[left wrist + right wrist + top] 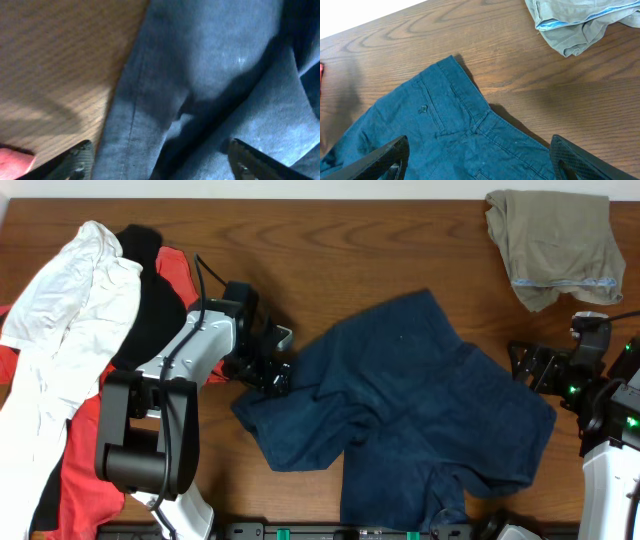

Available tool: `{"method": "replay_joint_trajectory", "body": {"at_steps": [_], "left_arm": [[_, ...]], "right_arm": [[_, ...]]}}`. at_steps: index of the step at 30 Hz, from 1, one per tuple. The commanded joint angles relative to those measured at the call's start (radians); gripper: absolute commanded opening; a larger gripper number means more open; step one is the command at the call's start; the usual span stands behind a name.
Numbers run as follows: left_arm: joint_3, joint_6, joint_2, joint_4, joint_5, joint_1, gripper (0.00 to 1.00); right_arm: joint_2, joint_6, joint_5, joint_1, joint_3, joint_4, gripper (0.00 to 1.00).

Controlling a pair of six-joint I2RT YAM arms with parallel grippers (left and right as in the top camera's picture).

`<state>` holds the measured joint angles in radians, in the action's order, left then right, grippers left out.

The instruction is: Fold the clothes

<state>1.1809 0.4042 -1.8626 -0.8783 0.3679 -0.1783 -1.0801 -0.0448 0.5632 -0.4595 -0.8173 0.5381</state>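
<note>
The dark navy shorts (410,405) lie rumpled across the middle of the table, with their left part folded over. My left gripper (272,375) is open and sits low at the shorts' left edge; in the left wrist view its fingers (160,162) straddle the hem and seam (150,110). My right gripper (535,365) is open and empty just off the shorts' right edge; in the right wrist view its fingers (477,162) hover over the waistband (470,130). A pile of white (60,330), black (145,290) and coral-red (90,470) clothes lies at the left.
An olive-khaki garment (550,245) with a pale hem lies crumpled at the back right corner; it also shows in the right wrist view (580,22). Bare wooden table (350,260) runs along the back between the pile and that garment.
</note>
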Motion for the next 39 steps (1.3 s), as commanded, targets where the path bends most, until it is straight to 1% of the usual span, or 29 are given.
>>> {"method": "replay_joint_trajectory", "body": {"at_steps": [1,3,4,7,10,13,16,19,20,22,24,25,28,31,35,39], "left_arm": [[-0.016,0.029,-0.005,0.021,0.021,0.003,0.77],[-0.032,0.028,-0.005,0.059,0.021,0.003,0.67],[-0.043,0.021,-0.005,0.085,0.021,0.003,0.64],[-0.078,-0.01,-0.005,0.159,0.021,0.003,0.63],[-0.11,-0.013,-0.005,0.206,0.021,0.003,0.61],[-0.126,-0.013,-0.005,0.224,0.021,0.003,0.55],[-0.125,-0.013,-0.005,0.239,0.021,0.003,0.35],[-0.125,-0.021,-0.005,0.296,0.019,0.003,0.09],[-0.125,-0.039,-0.005,0.324,0.01,0.003,0.06],[-0.125,-0.102,-0.005,0.411,-0.022,0.003,0.06],[-0.125,-0.14,-0.005,0.509,-0.052,0.003,0.06],[-0.124,-0.157,-0.005,0.569,-0.073,0.003,0.06],[-0.124,-0.201,-0.005,0.747,-0.122,0.003,0.06],[-0.107,-0.227,-0.005,0.91,-0.161,0.003,0.06],[-0.029,-0.226,-0.012,1.016,-0.161,0.003,0.06],[0.143,-0.222,-0.074,1.019,-0.161,0.003,0.06]], "right_arm": [[-0.001,-0.016,0.002,0.009,-0.012,0.001,0.87],[-0.001,-0.016,0.002,0.009,-0.012,0.001,0.87],[-0.001,-0.016,0.002,0.009,-0.012,0.001,0.87],[-0.001,-0.016,0.002,0.009,-0.012,0.001,0.87],[-0.001,-0.016,0.002,0.009,-0.012,0.001,0.87],[-0.001,-0.016,0.002,0.009,-0.012,0.001,0.87],[-0.001,-0.016,0.002,0.009,-0.012,0.001,0.87],[-0.001,-0.016,0.002,0.009,-0.012,0.001,0.87],[-0.001,-0.016,0.002,0.009,-0.012,0.002,0.87],[-0.001,-0.016,0.002,0.009,-0.012,0.001,0.87],[-0.001,-0.016,0.002,0.009,-0.012,0.0,0.87],[-0.001,-0.016,0.002,0.009,-0.012,-0.002,0.85],[-0.002,-0.016,0.002,0.009,-0.012,-0.003,0.81],[-0.011,-0.016,0.002,0.015,-0.012,-0.005,0.8],[-0.035,-0.005,0.002,0.042,-0.012,-0.035,0.79],[-0.077,0.048,0.002,0.092,-0.012,-0.111,0.79]]}}
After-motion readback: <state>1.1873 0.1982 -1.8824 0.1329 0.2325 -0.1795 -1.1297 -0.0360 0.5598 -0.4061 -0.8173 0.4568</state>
